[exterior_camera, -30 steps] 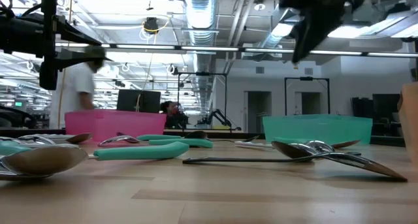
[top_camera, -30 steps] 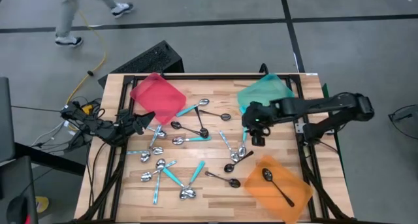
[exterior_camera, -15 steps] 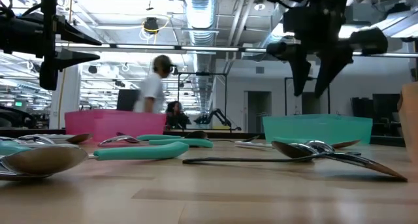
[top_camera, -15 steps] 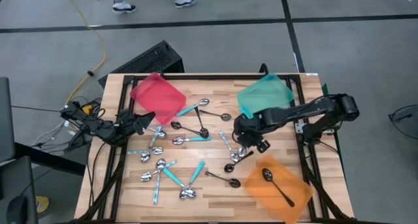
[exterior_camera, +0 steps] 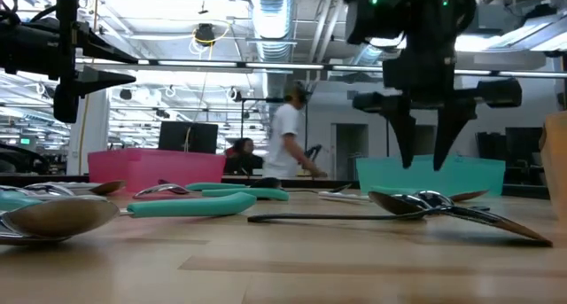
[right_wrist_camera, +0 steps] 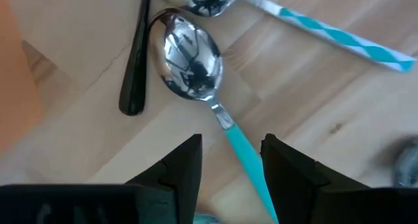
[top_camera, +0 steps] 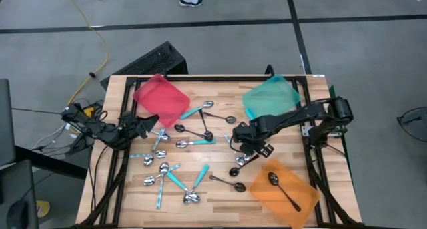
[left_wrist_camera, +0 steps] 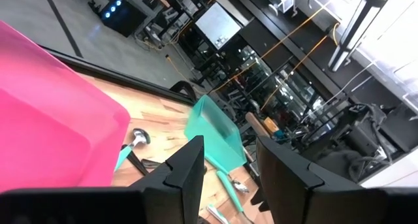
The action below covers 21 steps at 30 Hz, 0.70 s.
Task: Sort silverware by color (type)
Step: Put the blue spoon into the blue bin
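The right gripper (exterior_camera: 423, 162) hangs with its jaws parted and nothing between the fingers (right_wrist_camera: 183, 165); bare wood shows in the gap, crossed only by the teal handle of one spoon (right_wrist_camera: 196, 70) whose bowl lies just ahead of the tips. A black spoon handle (right_wrist_camera: 136, 61) lies beside that bowl, and a second teal-handled spoon (right_wrist_camera: 274, 12) crosses beyond it, so the space ahead of the jaws is crowded. The orange tray (top_camera: 283, 192) stands near on one side, the teal tray (top_camera: 270, 97) on the other. The left gripper (left_wrist_camera: 225, 175), jaws apart, has the red tray (left_wrist_camera: 52, 119) wall close beside one finger and open air ahead.
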Tool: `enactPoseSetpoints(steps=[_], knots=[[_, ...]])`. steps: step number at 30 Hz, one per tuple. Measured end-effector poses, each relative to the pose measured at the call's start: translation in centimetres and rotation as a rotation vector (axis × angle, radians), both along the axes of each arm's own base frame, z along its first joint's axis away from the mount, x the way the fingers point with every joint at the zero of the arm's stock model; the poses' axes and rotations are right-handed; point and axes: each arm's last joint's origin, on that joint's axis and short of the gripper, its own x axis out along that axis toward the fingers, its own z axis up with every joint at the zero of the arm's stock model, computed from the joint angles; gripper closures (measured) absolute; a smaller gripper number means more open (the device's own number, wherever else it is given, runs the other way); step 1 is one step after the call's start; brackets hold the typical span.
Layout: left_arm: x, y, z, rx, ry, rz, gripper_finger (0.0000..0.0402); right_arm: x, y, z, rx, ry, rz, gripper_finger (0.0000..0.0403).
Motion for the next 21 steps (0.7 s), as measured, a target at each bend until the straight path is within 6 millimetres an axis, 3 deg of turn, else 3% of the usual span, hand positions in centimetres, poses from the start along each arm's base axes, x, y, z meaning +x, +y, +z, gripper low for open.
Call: enactPoseSetpoints(steps=[10, 21], knots=[[0.0, 0.0, 0.0, -0.001, -0.001, 0.0, 0.0278, 0.9, 0.2, -1.7, 0.001, 0.012, 0.019, 0.0245], [0.0, 0.0, 0.0, -0.001, -0.001, 0.0, 0.0278, -0.4, 0.1, -3.7, 0.005, 0.027, 0.028, 0.0266]])
